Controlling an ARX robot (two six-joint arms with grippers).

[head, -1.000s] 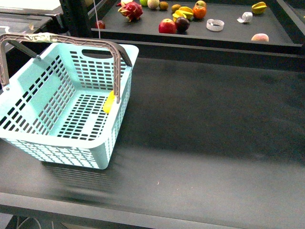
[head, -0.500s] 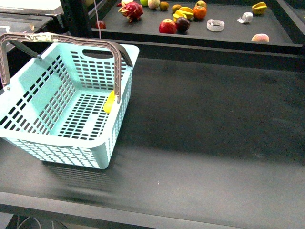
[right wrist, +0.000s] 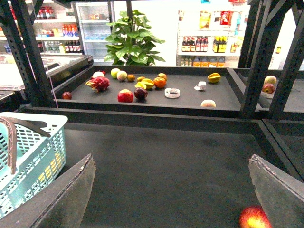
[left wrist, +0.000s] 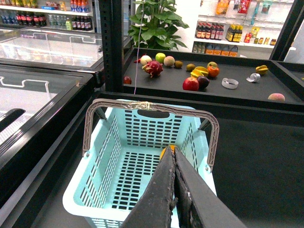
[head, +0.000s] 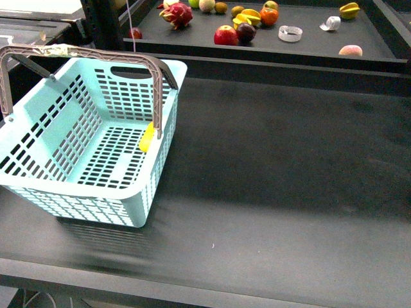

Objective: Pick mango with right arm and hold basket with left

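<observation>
The light-blue basket (head: pixel 131 190) stands at the left of the black table, its grey-brown handles (head: pixel 83 54) raised. A plain yellow oblong fruit, the mango (head: pixel 148 138), lies inside against the basket's right wall, partly hidden by a handle. Neither gripper shows in the front view. In the left wrist view my left gripper (left wrist: pixel 172 153) is shut and empty, held up in front of the basket (left wrist: pixel 142 124), with the mango's tip (left wrist: pixel 165 150) showing just past its fingers. In the right wrist view my right gripper (right wrist: pixel 171 159) is wide open and empty over the table, and the basket (right wrist: pixel 43 142) is off to one side.
A raised black shelf (head: pixel 302 48) behind the table holds a dragon fruit (head: pixel 176 14), a red apple (head: pixel 225 35), a peach (head: pixel 350 50), a starfruit (head: pixel 350 9) and other fruit. A red apple (right wrist: pixel 254 217) lies close to one right finger (right wrist: pixel 278 190).
</observation>
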